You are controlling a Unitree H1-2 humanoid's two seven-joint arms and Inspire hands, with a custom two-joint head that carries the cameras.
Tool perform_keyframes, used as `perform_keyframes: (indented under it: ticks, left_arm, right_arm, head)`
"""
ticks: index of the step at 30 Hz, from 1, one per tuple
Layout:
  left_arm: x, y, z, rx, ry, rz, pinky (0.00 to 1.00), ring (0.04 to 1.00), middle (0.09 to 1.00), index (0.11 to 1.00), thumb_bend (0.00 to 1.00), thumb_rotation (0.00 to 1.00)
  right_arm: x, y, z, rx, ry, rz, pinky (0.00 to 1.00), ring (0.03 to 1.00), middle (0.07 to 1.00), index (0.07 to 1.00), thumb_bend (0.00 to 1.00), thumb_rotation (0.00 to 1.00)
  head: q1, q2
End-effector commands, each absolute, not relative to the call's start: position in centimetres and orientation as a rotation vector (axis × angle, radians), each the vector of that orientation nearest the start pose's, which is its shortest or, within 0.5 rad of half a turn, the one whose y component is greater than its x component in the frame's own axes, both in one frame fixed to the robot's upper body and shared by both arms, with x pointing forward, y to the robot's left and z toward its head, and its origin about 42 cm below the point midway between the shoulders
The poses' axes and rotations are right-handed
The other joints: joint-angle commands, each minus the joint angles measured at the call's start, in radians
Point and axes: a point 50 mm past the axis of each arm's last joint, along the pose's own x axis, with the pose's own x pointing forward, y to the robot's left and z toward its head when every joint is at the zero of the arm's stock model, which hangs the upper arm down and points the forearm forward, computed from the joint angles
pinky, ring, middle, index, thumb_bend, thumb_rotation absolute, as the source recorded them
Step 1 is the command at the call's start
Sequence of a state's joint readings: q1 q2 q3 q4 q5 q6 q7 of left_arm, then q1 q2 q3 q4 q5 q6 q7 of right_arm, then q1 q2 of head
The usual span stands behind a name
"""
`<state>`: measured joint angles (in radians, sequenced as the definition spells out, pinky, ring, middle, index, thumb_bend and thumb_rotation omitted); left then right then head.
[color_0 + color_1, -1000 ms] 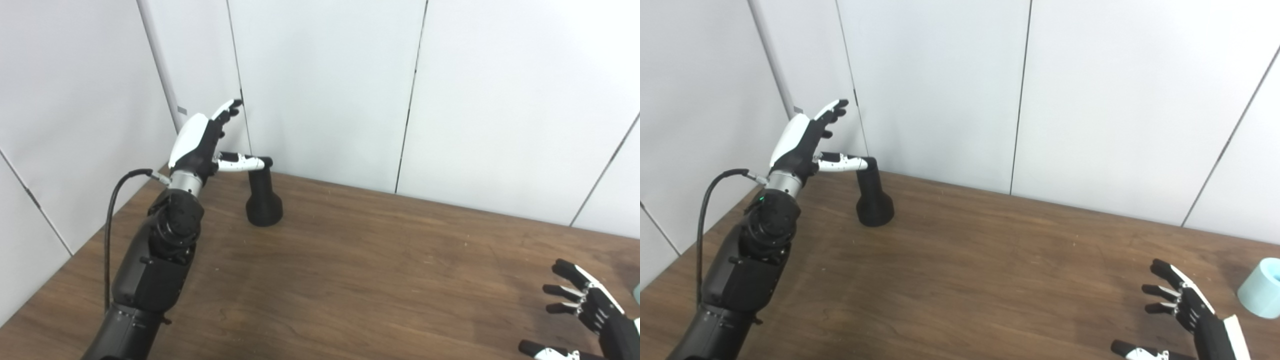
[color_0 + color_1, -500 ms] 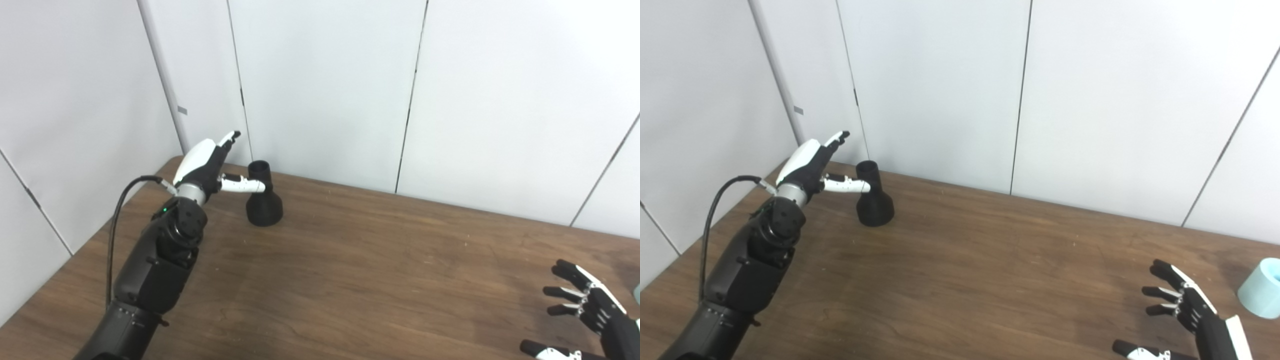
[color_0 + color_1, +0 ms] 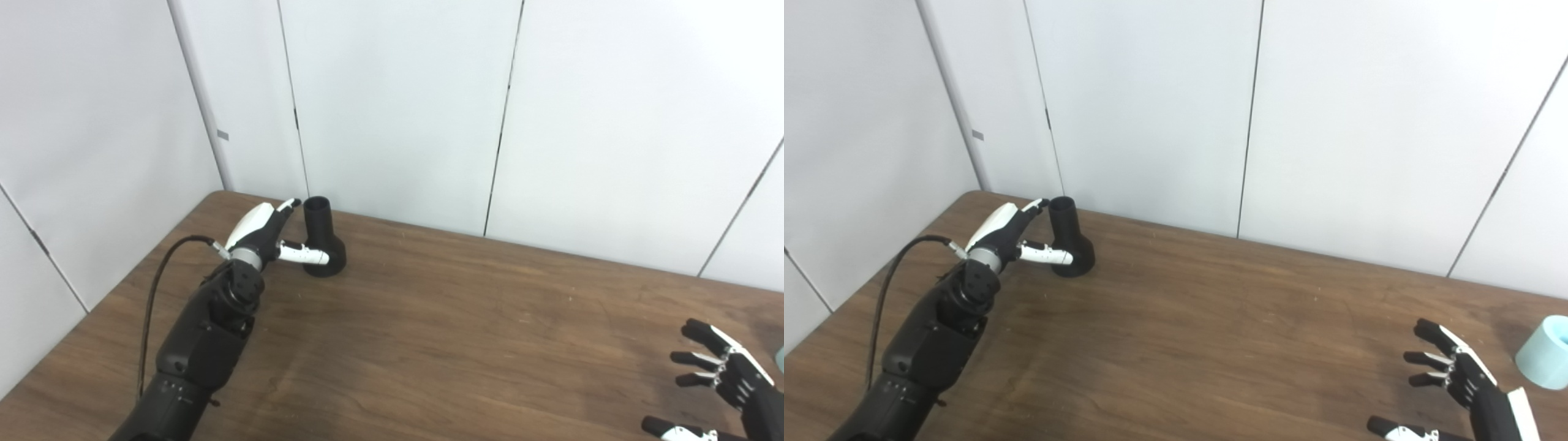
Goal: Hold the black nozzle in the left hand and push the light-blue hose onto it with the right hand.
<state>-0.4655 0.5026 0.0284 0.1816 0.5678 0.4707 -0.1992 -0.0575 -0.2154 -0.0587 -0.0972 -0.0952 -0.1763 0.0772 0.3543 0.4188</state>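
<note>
White-panelled corner, wood table (image 3: 429,343); spread left hand (image 3: 263,229) brackets upright nozzle (image 3: 323,242) for grasping; right hand (image 3: 1458,373) splayed, empty, near light-blue hose (image 3: 1543,361).

No legible text, label, brand, number or sign was present. A small grey tag (image 3: 223,135) on the wall panel was too small to read.
</note>
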Motion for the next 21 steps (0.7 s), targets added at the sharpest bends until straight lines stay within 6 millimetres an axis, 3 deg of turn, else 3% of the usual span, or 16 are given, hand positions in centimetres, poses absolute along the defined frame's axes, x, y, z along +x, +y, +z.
perform_keyframes:
  ticks: [1, 9, 21]
  left_arm:
    - [42.9, 38.3, 25.8, 0.991, 0.175, 0.258, 1.00, 0.991, 0.961, 0.941, 1.00, 0.36]
    - [43.3, 38.3, 24.4, 1.008, 0.221, 0.227, 1.00, 0.981, 0.944, 0.909, 1.00, 0.33]
    - [43.8, 38.3, 23.3, 0.986, 0.209, 0.219, 1.00, 0.929, 0.850, 0.851, 0.99, 0.27]
  right_arm:
    - [30.1, -28.1, 17.9, -0.330, -0.425, 0.052, 0.57, 0.709, 0.838, 0.827, 0.76, 0.04]
    - [29.9, -28.0, 17.9, -0.323, -0.421, 0.055, 0.56, 0.704, 0.829, 0.819, 0.77, 0.06]
    - [29.6, -27.9, 17.9, -0.325, -0.420, 0.056, 0.56, 0.699, 0.822, 0.816, 0.77, 0.07]
  head:
    - [-0.002, 0.003]
    - [-0.009, 0.006]
    - [-0.016, 0.013]
